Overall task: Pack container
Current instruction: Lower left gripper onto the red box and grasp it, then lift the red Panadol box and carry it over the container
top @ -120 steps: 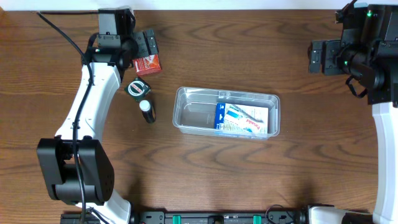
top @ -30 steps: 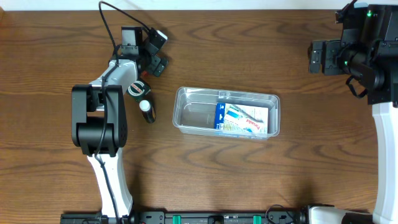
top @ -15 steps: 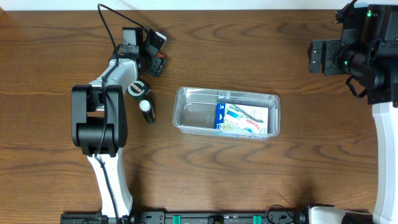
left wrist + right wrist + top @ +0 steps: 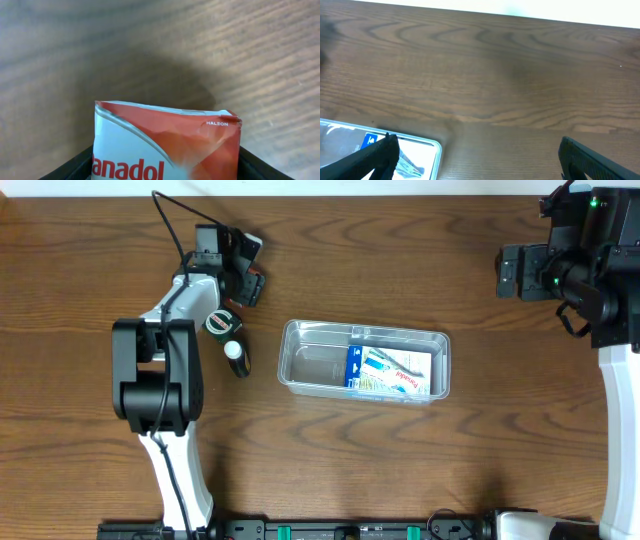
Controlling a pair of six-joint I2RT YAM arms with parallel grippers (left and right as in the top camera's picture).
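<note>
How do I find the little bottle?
Find the clear tub in the middle of the table. Just left of it sits a small dark bottle. Its white cap sets it apart from the green tape measure beside it and the red box farther back.

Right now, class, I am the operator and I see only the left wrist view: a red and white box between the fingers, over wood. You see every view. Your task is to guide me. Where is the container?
Observer: Overhead, the container lies in the middle of the table, to the right of the left gripper and a little nearer the robot.
Operator: Is it empty?
Observer: No. A blue and white box lies in its right half; the left half is bare.
Operator: Anything near my path?
Observer: A green tape measure and a small white-capped bottle sit just left of the container.
</note>
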